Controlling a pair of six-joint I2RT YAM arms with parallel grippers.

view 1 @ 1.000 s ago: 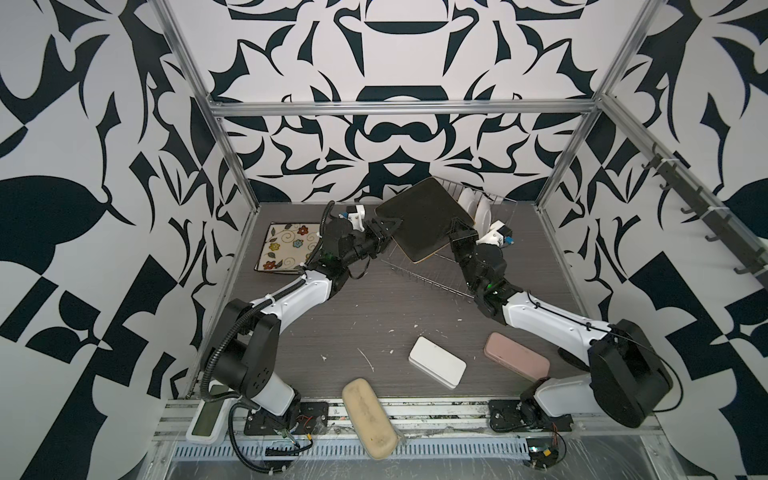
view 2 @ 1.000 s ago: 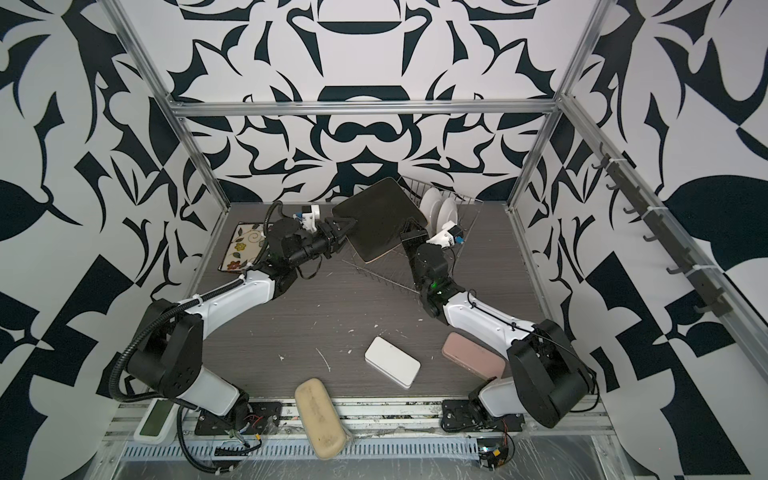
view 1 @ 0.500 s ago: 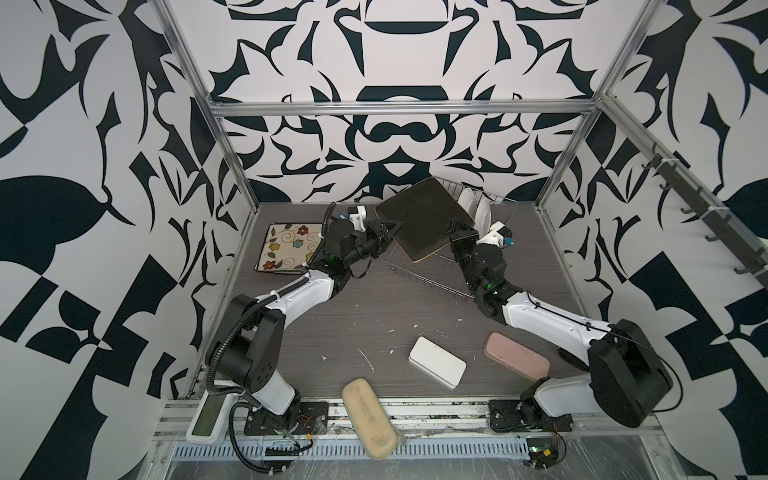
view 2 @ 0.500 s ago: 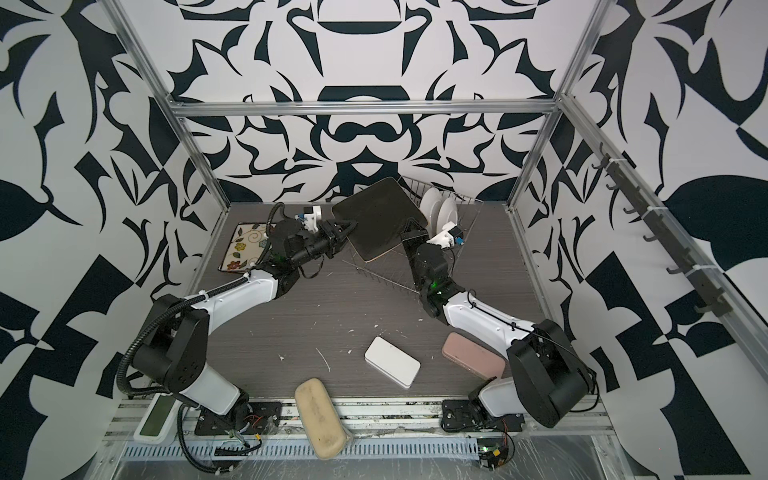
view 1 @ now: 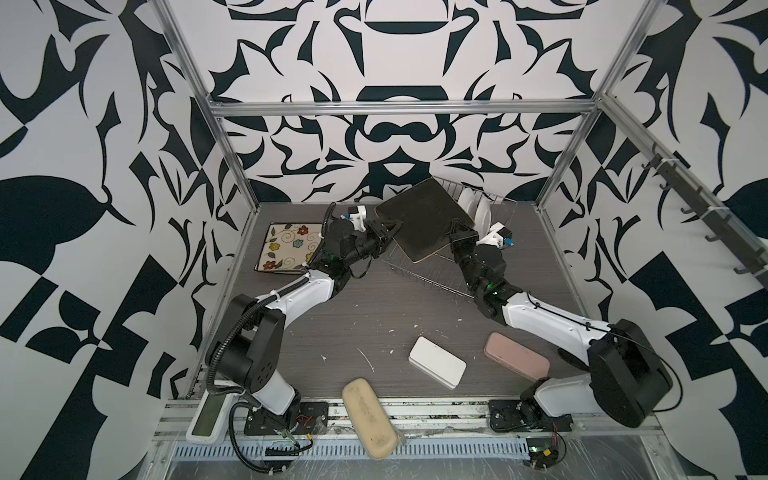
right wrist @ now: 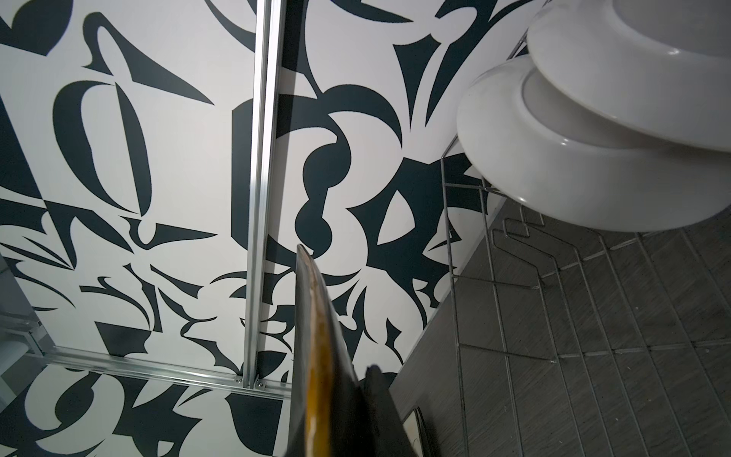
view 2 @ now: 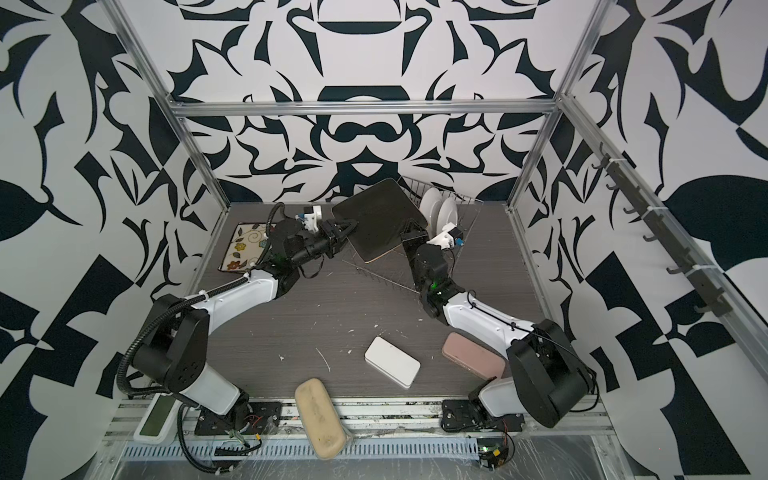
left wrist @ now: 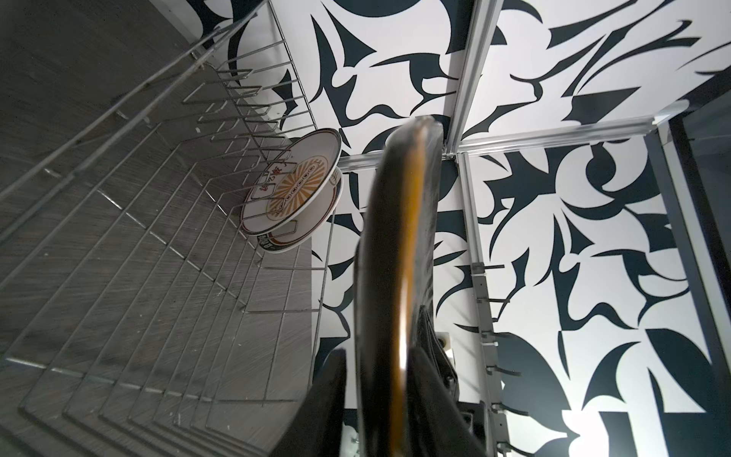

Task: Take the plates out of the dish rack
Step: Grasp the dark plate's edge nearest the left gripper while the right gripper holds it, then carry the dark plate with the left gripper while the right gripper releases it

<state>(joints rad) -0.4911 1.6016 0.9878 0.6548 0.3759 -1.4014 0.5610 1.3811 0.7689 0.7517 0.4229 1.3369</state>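
Observation:
A large black square plate (view 1: 424, 222) (view 2: 380, 222) hangs tilted above the silver wire dish rack (view 1: 432, 278) (view 2: 386, 278). My right gripper (view 1: 455, 226) (view 2: 409, 226) is shut on its right edge; the right wrist view has the rim (right wrist: 316, 356) running up between the jaws of the gripper (right wrist: 340, 380). My left gripper (view 1: 390, 235) (view 2: 347, 232) is closed round the plate's left edge (left wrist: 395, 257), one finger on each face. Two round white plates (view 1: 478, 210) (left wrist: 292, 194) (right wrist: 593, 158) stand upright in the rack's far end.
A floral square tray (view 1: 289, 247) lies flat at the back left. Near the front sit a white box (view 1: 436, 361) and a pink case (view 1: 515, 355). A beige case (view 1: 370, 415) rests across the front rail. The back wall stands close behind the rack.
My left gripper has reached slightly right and narrowed its jaws onto the black plate's left edge. The plate and right arm have hardly moved.

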